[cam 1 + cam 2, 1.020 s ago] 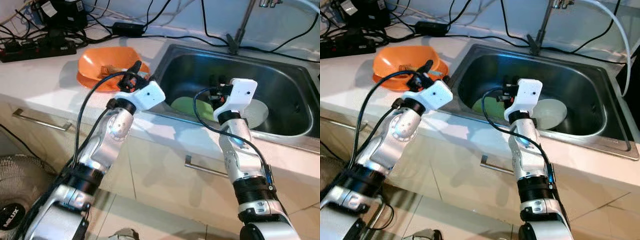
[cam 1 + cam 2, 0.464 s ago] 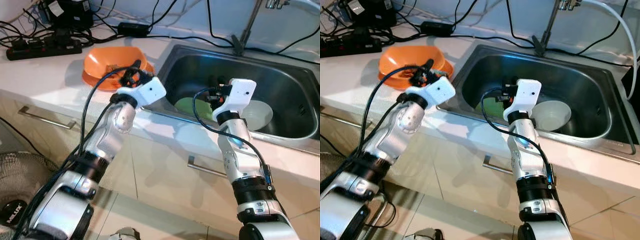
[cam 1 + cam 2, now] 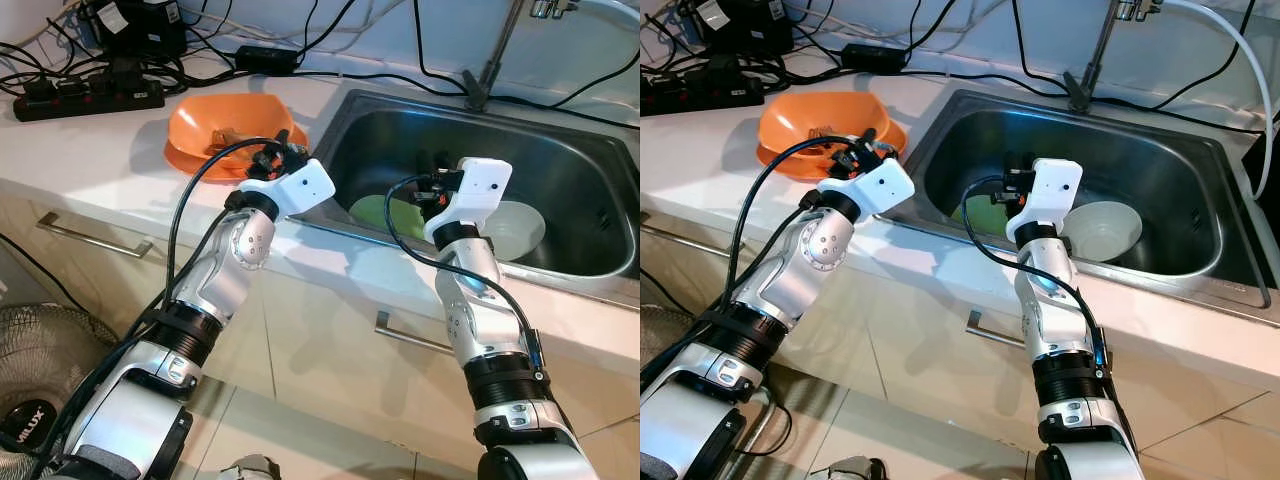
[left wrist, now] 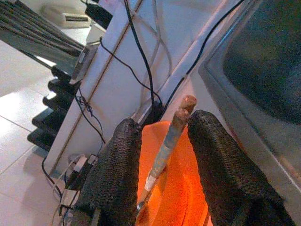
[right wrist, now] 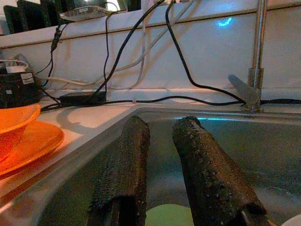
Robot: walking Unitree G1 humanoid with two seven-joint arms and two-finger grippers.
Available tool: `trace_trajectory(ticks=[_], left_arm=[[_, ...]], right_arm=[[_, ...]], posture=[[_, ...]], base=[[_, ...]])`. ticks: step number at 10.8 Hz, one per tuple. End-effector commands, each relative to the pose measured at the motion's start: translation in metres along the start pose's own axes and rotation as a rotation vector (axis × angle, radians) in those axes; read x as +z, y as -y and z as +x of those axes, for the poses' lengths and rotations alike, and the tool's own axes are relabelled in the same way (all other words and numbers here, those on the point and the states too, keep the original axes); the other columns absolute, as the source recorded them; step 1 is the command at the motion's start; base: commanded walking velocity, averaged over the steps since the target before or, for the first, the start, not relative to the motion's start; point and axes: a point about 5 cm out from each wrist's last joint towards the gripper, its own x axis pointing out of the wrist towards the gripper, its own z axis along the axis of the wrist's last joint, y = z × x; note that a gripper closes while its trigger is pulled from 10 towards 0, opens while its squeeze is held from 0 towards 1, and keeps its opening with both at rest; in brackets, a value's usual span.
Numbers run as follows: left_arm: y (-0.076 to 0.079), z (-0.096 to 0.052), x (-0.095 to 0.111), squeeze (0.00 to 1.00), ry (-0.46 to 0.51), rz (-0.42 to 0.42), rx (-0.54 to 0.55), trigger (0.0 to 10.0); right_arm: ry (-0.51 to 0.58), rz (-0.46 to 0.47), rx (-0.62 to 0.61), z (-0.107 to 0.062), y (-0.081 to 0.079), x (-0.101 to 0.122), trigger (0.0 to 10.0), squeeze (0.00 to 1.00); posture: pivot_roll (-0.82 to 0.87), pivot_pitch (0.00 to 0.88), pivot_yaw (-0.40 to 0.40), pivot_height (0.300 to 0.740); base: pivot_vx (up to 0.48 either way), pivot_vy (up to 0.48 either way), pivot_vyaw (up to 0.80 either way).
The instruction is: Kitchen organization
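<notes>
Worktop [image 3: 90, 150], pale stone, carrying an orange plastic bowl on an orange plate [image 3: 215, 130], a black power strip [image 3: 85, 95] and trailing cables. Stainless steel sink [image 3: 590, 185] beside it holds a green plate [image 3: 385, 213] and a white bowl [image 3: 520, 228]. Left gripper [image 4: 162, 155], arm bent over the orange bowl, fingers spread around a thin brown-handled utensil [image 4: 170, 136]. Right gripper [image 5: 162, 155] raised above the sink, fingers slightly parted, empty.

Even, bright indoor light whitens the counter [image 3: 90, 150]; arm shadows fall soft on it. The sink [image 3: 1200, 170] basin sits dim, blue-tinted. Wrist views are softer, their near black fingers [image 5: 124, 174] blurred.
</notes>
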Motion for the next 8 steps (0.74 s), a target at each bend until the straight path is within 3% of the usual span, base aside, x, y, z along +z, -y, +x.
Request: trace_trajectory(ticks=[1, 4, 8], left_arm=[[-0.003, 0.005, 0.009, 0.0, 0.032, 0.006, 0.01, 0.0], [-0.011, 0.007, 0.014, 0.0, 0.068, 0.032, 0.05, 0.0], [-0.051, 0.009, 0.042, 0.0, 0.205, 0.129, 0.218, 0.0]], right_arm=[[0.007, 0.002, 0.005, 0.002, -0.002, 0.002, 10.0, 0.0], [0.004, 0.008, 0.009, 0.001, -0.004, 0.001, 10.0, 0.0], [-0.004, 0.013, -0.002, 0.0, -0.003, -0.002, 10.0, 0.0]], posture=[[0.06, 0.0, -0.028, 0.74], [0.06, 0.0, -0.027, 0.74], [0.07, 0.009, -0.024, 0.74]], base=[[0.0, 0.0, 0.0], [0.0, 0.0, 0.0], [0.0, 0.0, 0.0]])
